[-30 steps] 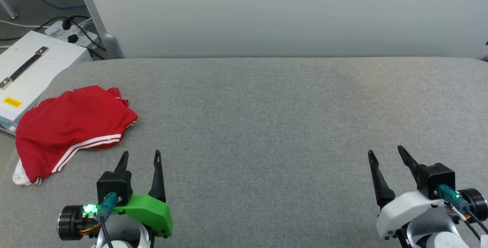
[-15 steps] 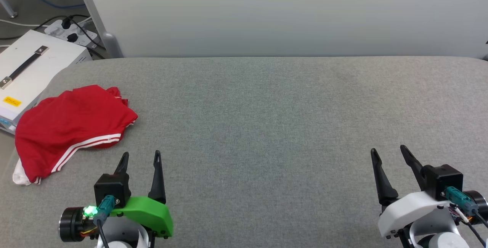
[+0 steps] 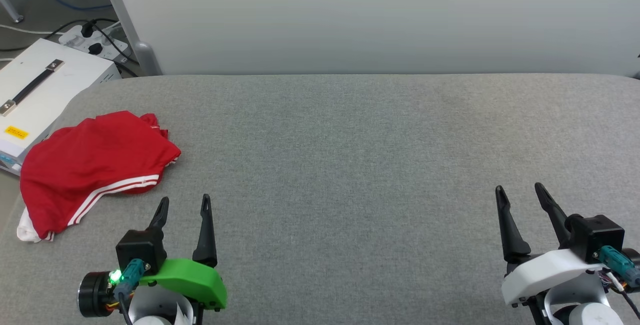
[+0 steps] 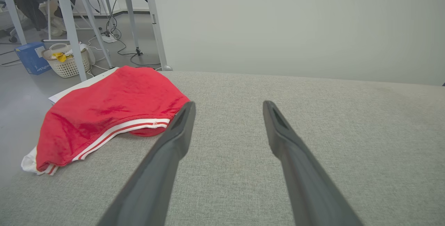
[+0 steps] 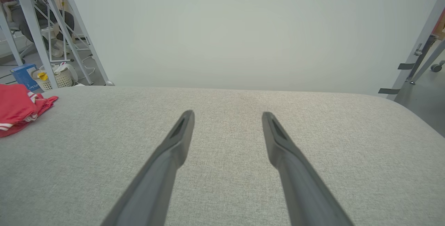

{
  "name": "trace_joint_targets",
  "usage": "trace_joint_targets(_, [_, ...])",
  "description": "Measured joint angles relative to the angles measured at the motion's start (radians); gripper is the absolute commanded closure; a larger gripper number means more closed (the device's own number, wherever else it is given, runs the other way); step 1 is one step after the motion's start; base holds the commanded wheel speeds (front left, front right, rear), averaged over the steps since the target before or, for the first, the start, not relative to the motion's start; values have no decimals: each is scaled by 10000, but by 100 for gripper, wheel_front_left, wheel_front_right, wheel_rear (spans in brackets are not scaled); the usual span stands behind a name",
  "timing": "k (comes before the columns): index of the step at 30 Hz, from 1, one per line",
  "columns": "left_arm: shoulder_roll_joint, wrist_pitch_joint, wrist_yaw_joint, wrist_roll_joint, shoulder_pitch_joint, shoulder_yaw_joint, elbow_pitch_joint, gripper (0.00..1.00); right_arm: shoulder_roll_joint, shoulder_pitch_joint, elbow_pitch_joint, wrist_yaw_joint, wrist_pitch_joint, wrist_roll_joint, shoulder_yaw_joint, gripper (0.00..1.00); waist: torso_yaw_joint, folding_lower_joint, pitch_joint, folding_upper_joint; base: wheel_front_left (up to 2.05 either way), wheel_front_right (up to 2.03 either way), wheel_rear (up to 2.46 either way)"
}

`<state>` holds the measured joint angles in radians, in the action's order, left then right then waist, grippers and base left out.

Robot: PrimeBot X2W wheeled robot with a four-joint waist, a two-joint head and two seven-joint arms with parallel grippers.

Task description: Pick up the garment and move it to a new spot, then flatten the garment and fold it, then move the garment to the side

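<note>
While the garment [image 3: 95, 165] lies crumpled apart, both arms' jaws gape wide, holding nothing.

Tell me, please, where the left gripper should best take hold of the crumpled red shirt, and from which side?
Probably the bunched fold at the white-striped hem of the red shirt, approached from its near right side by the open left gripper. That edge bulges upward, faces that gripper and lies closest to it.

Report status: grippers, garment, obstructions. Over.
Left gripper open, empty. Right gripper open, empty. Garment heaped at table's left edge, untouched. Nothing between it and left gripper.
</note>
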<state>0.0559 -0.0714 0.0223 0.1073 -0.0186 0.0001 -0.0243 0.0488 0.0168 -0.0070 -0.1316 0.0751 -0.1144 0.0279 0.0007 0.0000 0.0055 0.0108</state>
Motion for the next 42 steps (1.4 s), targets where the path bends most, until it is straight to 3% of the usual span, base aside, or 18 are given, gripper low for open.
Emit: trace_joint_targets(42, [-2, -878, 104, 788, 1, -290, -627, 0, 0, 0, 366, 0, 859, -374, 63, 0, 53, 0, 90, 0, 0, 0, 0])
